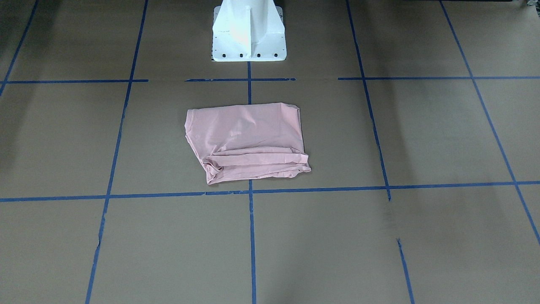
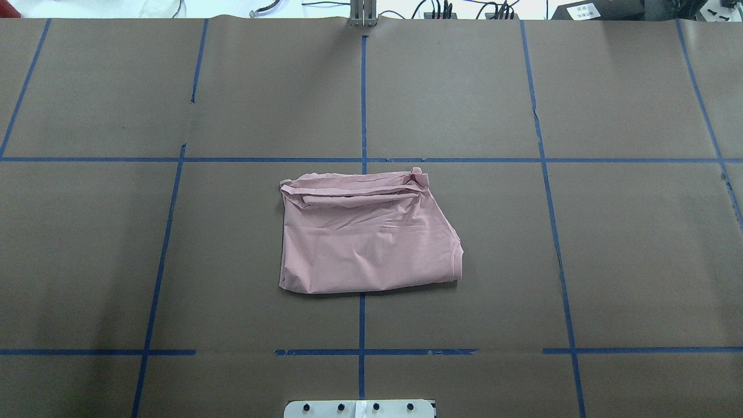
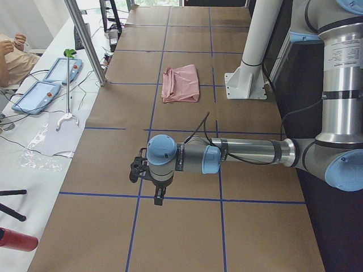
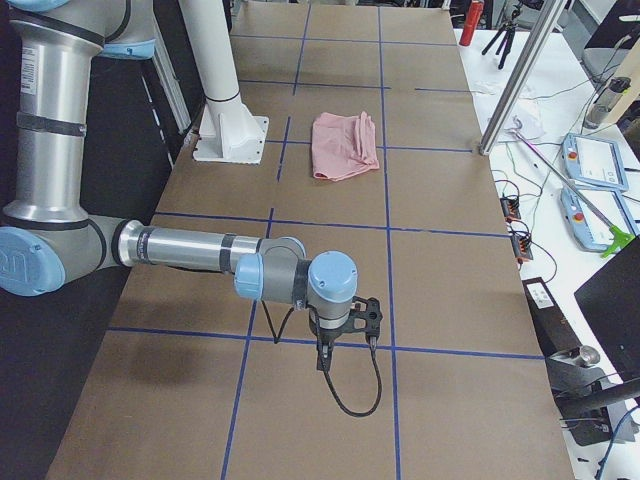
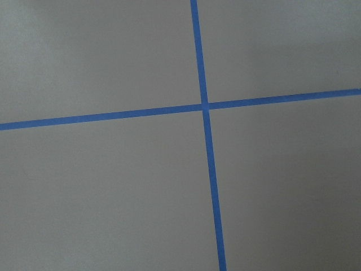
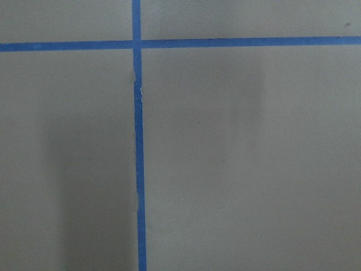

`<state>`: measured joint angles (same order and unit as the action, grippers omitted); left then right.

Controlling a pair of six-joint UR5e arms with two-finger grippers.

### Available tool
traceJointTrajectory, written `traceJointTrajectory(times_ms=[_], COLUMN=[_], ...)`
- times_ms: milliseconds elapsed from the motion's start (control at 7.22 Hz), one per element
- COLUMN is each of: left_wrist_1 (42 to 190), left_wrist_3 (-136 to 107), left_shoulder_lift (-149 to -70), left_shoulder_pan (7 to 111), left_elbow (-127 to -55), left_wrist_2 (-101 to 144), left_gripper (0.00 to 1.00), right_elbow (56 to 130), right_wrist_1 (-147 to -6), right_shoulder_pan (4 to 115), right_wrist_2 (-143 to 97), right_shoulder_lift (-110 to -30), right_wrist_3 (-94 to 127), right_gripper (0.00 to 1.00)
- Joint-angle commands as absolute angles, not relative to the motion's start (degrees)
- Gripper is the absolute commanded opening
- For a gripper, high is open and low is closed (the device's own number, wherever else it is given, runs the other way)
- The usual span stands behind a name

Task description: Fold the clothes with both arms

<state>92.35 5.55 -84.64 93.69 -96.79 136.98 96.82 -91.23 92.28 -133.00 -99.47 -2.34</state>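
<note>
Trouble may come from the loose rolled edge of the pink T-shirt [image 2: 365, 238], which lies folded in the middle of the table [image 2: 116, 261], well apart from the left gripper [image 3: 157, 195] and right gripper [image 4: 325, 357] (open or closed, I cannot tell), because a clumsy grab could undo it.

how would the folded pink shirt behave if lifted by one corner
Probably floppy: the pink T-shirt lies in soft, wrinkled layers, so it would likely sag and unfold. Pushed, those loose layers may bunch up rather than slide as one.
</note>
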Motion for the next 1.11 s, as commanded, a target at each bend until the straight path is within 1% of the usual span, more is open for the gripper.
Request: traceJointTrajectory(times_ms=[0, 969], left_wrist_1=[92.46, 92.46], left_wrist_3=[5.45, 5.27], left_shoulder_lift=[-83.68, -82.35], left_shoulder_pan=[93.69, 93.69], left_elbow=[-96.85, -96.86], left_wrist_2=[137.02, 137.02], left_gripper=[1.00, 1.00], right_elbow=[96.77, 96.77], right_wrist_1=[-91.23, -91.23], right_shoulder_pan=[92.29, 92.02], right_wrist_2=[-132.89, -132.89], right_shoulder_lift=[-99.49, -99.49], right_wrist_3=[-2.46, -2.20], right_gripper=[1.00, 1.00])
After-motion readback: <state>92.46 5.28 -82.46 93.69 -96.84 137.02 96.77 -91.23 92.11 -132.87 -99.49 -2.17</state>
